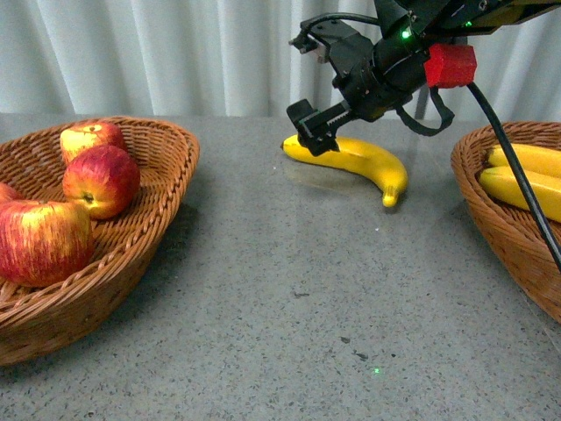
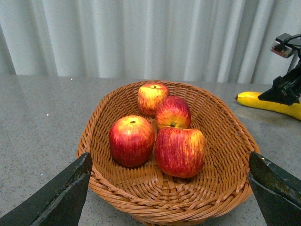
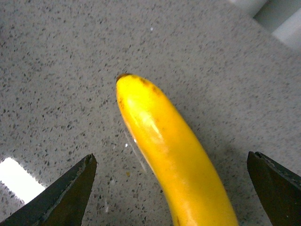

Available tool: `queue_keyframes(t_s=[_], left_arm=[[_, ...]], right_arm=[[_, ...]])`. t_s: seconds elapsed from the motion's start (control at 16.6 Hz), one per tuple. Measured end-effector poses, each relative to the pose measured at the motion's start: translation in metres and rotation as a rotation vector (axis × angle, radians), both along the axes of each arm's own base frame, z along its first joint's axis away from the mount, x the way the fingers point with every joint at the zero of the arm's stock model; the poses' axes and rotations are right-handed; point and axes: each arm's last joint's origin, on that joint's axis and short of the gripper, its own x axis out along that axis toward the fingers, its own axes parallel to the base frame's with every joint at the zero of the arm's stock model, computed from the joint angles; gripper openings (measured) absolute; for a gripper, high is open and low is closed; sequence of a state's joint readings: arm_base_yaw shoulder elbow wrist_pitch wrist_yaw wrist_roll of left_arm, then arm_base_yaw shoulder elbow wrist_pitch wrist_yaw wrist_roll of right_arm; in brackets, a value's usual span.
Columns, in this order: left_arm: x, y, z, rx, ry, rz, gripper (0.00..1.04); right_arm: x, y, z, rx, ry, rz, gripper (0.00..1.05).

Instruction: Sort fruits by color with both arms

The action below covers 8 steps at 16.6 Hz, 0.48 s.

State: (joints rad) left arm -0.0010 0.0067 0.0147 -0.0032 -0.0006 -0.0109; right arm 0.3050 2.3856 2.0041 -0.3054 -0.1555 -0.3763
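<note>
Banana (image 1: 364, 162) lies on the grey table (image 1: 289, 289) at 1 o'clock; right gripper (image 1: 314, 133) hangs over its end, jaws wide apart, not squeezing; left gripper (image 2: 169, 197), jaws apart too, points level toward four apples (image 2: 131, 140) in the basket (image 2: 221, 188) at 9 o'clock.

Four apples (image 2: 132, 140), three bananas (image 1: 359, 160) and two baskets (image 1: 166, 167).
</note>
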Motion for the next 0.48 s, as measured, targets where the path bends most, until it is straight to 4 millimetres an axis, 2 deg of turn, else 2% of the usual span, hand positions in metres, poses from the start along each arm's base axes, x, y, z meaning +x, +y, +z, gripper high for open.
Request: queue_keyframes(t_s=[0.18, 0.48], left_arm=[[0.0, 0.0, 0.0, 0.0, 0.0, 0.0, 0.98], [0.0, 0.0, 0.0, 0.0, 0.0, 0.0, 0.98]], right_arm=[[0.005, -0.005, -0.01, -0.017, 0.11, -0.004, 0.98], [0.008, 0.0, -0.027, -0.045, 0.107, -0.042, 0.98]])
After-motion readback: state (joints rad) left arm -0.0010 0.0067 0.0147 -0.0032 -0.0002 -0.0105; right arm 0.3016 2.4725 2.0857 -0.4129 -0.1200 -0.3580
